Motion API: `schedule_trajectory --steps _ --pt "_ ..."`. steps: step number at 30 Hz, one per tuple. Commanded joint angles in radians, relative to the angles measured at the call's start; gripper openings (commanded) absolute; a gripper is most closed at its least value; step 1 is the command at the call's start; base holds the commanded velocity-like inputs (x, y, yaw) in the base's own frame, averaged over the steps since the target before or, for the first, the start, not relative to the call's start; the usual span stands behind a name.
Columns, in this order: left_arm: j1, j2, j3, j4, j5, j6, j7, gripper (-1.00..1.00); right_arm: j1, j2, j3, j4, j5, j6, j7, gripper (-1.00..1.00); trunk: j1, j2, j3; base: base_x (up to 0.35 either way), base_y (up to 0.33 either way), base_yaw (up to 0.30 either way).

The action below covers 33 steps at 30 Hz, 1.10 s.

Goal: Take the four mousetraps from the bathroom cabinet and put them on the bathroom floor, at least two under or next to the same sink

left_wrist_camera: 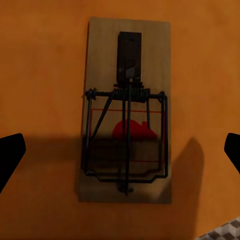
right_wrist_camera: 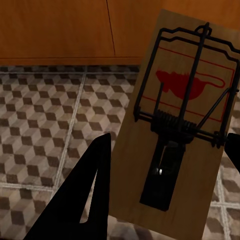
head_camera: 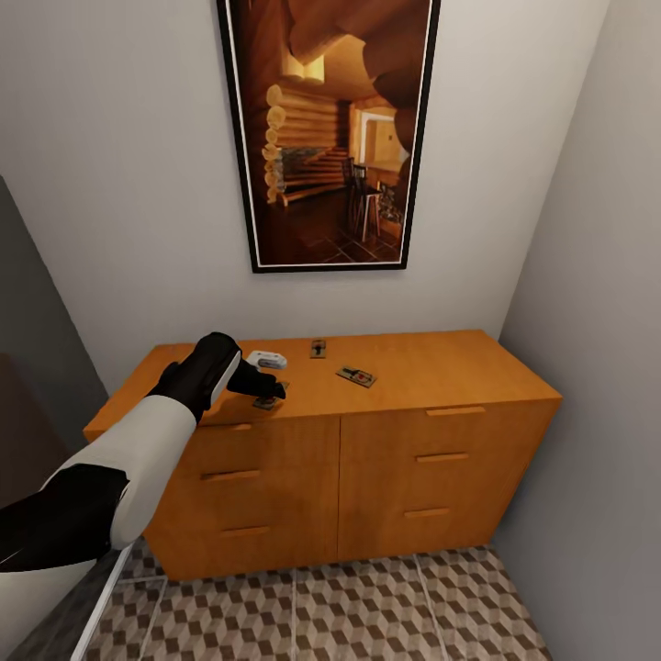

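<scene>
The orange-brown cabinet [head_camera: 413, 367] stands against the wall, with three mousetraps on its top. One mousetrap [head_camera: 318, 348] lies at the back, a second mousetrap [head_camera: 356, 375] lies mid-top, and the third mousetrap [head_camera: 269, 402] is near the front edge. My left gripper [head_camera: 268, 389] hovers right over that third mousetrap [left_wrist_camera: 125, 110]. It stands open, with a fingertip [left_wrist_camera: 10, 152] on each side and clear of the board. My right gripper [right_wrist_camera: 169, 140] is shut on a fourth mousetrap [right_wrist_camera: 180, 125], held above the bathroom floor [right_wrist_camera: 45, 125] in front of the cabinet.
A small white object [head_camera: 266, 359] sits on the cabinet top just behind my left gripper. A framed picture [head_camera: 330, 128] hangs above. A grey wall [head_camera: 597, 367] closes the right side, and a dark panel [head_camera: 37, 349] the left. Tiled floor [head_camera: 367, 606] lies before the cabinet.
</scene>
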Motion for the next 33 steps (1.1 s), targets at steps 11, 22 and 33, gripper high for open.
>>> schedule_trajectory --steps 11,22,33 --pt "-0.001 0.0 -0.001 -0.001 -0.011 0.002 -0.009 1.0 -0.001 0.0 0.003 0.0 -0.002 -0.003 0.002 -1.0 0.0 -0.001 -0.001 0.0 0.0 0.0" --pt "-0.001 0.0 -0.001 0.012 -0.011 0.002 -0.009 1.0 -0.001 0.0 0.002 0.0 -0.002 -0.003 0.002 -1.0 0.0 -0.001 -0.005 0.0 0.0 0.0" --pt "-0.001 0.0 -0.001 0.013 -0.011 0.003 -0.01 1.0 -0.001 0.0 0.002 0.0 -0.002 -0.003 0.002 -1.0 0.0 -0.001 -0.006 0.0 0.0 0.0"
